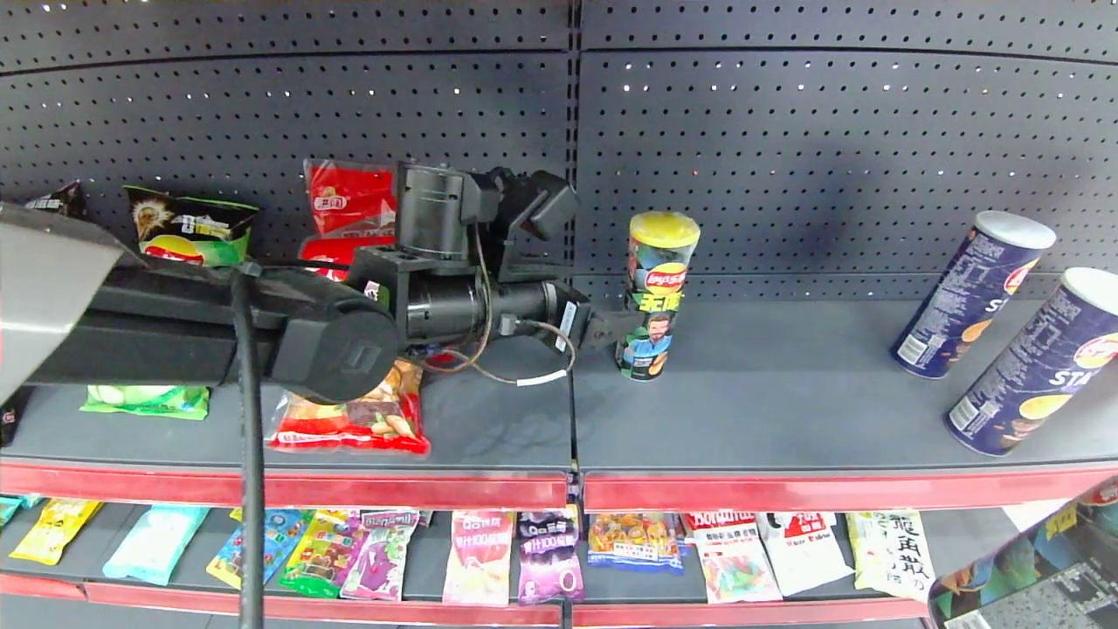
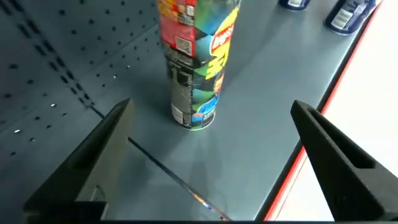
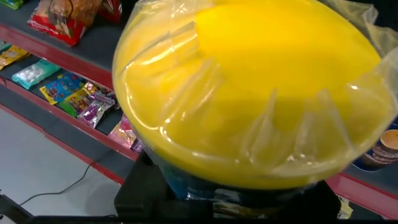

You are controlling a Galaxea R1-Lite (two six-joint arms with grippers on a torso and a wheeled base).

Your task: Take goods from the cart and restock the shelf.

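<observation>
A chip can [image 1: 657, 288] with a yellow lid and a colourful wrap stands upright on the grey upper shelf [image 1: 786, 393], near the pegboard back wall. My left gripper [image 1: 611, 330] reaches in from the left at the can's lower half. In the left wrist view it [image 2: 211, 109] is open, and the can [image 2: 196, 62] stands at the fingertips with a gap on both sides. Another chip can's yellow film-covered lid [image 3: 249, 87] sits close to the right wrist camera, with my right gripper [image 3: 217, 202] shut on the can below it. That can [image 1: 1022, 568] shows at the head view's lower right.
Two blue chip cans [image 1: 969, 293] [image 1: 1031, 362] stand at the shelf's right end. Red snack bags [image 1: 358, 424] and a green bag [image 1: 188, 227] lie under and behind my left arm. The lower shelf [image 1: 489, 550] holds several small packets. The red front lip [image 1: 742, 489] marks the shelf edge.
</observation>
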